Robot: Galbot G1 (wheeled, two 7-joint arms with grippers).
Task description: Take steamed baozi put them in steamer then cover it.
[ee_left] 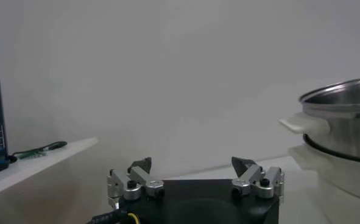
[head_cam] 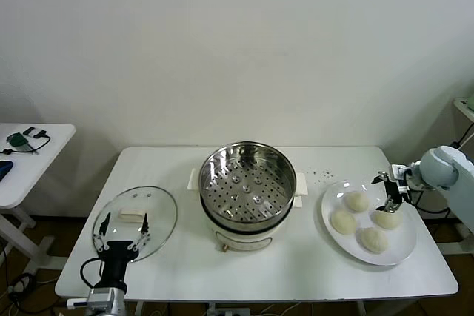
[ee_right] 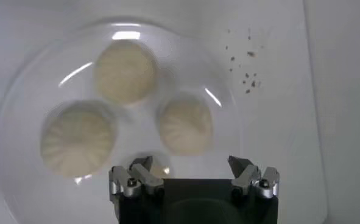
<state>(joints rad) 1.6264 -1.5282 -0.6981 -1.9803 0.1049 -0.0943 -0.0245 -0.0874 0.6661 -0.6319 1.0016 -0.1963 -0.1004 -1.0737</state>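
Several cream-white steamed baozi (head_cam: pixel 357 201) lie on a flat white plate (head_cam: pixel 404 251) at the right of the table. My right gripper (head_cam: pixel 391 192) hovers open over the plate, just above the baozi, holding nothing. In the right wrist view three baozi (ee_right: pixel 125 71) show beyond the right gripper (ee_right: pixel 190 163), and the nearest baozi (ee_right: pixel 185 123) lies just ahead of its fingertips. The steamer (head_cam: pixel 248 183), a shiny steel pot with a perforated tray, stands uncovered in the middle of the table. My left gripper (head_cam: pixel 123 232) waits open at the front left; the left gripper (ee_left: pixel 192 164) faces the back wall, with the steamer (ee_left: pixel 344 115) off to its right.
A round glass lid (head_cam: pixel 159 209) lies flat on the table left of the steamer, just beyond my left gripper. Dark crumbs (head_cam: pixel 322 176) dot the table between steamer and plate. A second white table (head_cam: pixel 29 153) with small items stands off to the left.
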